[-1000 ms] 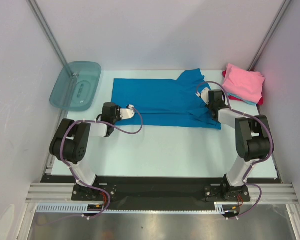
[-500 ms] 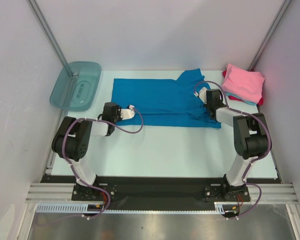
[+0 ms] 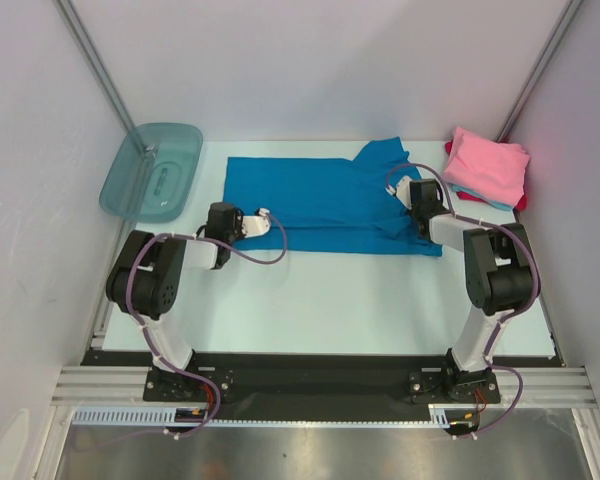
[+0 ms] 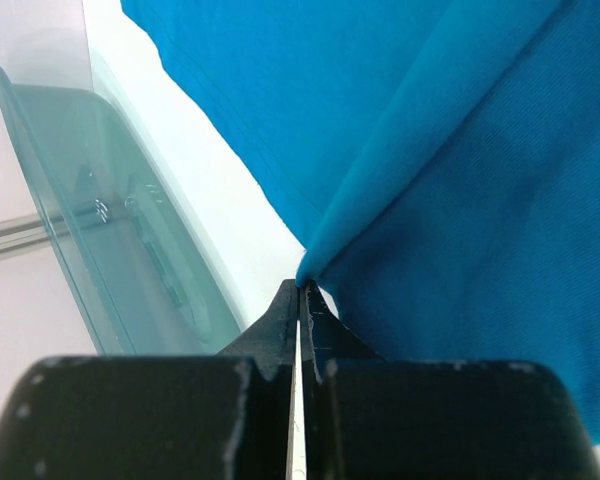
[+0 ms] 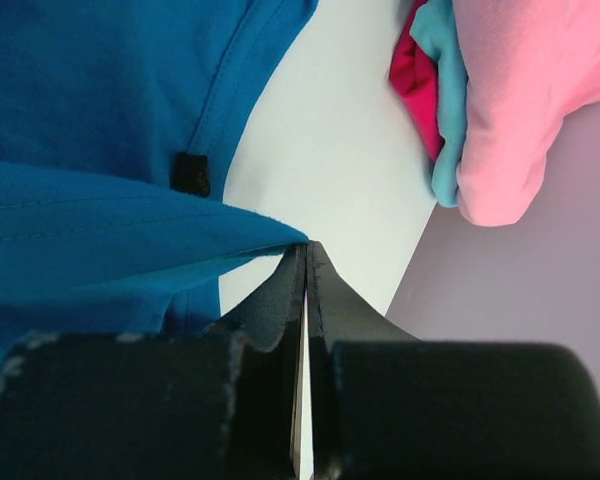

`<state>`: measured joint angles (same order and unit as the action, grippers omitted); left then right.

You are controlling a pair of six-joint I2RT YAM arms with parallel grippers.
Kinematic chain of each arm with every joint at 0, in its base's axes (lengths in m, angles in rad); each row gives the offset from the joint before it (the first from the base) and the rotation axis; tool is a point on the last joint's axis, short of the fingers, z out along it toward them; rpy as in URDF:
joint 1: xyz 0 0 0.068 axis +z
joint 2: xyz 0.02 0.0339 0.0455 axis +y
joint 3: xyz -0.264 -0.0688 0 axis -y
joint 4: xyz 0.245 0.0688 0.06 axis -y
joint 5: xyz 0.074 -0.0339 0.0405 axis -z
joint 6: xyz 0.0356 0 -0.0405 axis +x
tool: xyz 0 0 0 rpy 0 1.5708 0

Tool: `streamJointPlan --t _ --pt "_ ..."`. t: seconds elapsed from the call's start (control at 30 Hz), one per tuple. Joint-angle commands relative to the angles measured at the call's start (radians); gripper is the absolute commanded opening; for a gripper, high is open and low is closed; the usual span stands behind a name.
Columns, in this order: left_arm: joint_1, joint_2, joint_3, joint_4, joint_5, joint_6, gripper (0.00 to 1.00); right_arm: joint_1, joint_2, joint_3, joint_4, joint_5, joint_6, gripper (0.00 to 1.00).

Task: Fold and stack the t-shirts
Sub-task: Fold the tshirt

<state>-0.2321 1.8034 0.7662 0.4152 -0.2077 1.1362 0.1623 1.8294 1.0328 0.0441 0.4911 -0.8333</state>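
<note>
Now you have both claws clamped on the blue t-shirt (image 3: 320, 195): left gripper (image 4: 300, 288) pinching its left edge, right gripper (image 5: 305, 250) its right edge near the pink t-shirt (image 3: 488, 165).

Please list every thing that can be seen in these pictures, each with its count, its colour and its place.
blue t-shirt: one, bright blue, spread across the middle of the table
pink t-shirt: one, pink, folded, top of the stack at the far right
light blue t-shirt: one, light blue, edge showing under the pink one
red t-shirt: one, red, edge showing under the pink one
tub: one, translucent teal, far left corner
table: one, pale, under everything
left gripper: one, black, shut on the blue t-shirt's left edge
right gripper: one, black, shut on its right end
</note>
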Motion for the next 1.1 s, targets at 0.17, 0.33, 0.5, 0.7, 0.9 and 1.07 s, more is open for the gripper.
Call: streamJointPlan --t 0.17,0.33,0.5,0.7,0.9,1.07 --pt "0.017 0.020 0.053 0.005 -0.016 0.010 0.00 0.008 0.022 0.053 0.040 0.032 -0.013 0.00" --pt "0.016 0.036 0.065 -0.009 -0.019 0.013 0.00 0.009 0.028 0.056 0.045 0.032 -0.015 0.00" --pt "0.016 0.039 0.079 -0.018 -0.019 0.010 0.00 0.008 0.033 0.061 0.045 0.032 -0.015 0.00" --pt "0.016 0.053 0.084 -0.024 -0.025 0.016 0.00 0.011 0.041 0.062 0.048 0.035 -0.016 0.00" --pt "0.016 0.065 0.094 -0.023 -0.035 0.014 0.01 0.010 0.044 0.064 0.048 0.035 -0.015 0.00" --pt "0.016 0.077 0.094 0.002 -0.055 0.008 0.38 0.010 0.047 0.064 0.048 0.037 -0.015 0.00"
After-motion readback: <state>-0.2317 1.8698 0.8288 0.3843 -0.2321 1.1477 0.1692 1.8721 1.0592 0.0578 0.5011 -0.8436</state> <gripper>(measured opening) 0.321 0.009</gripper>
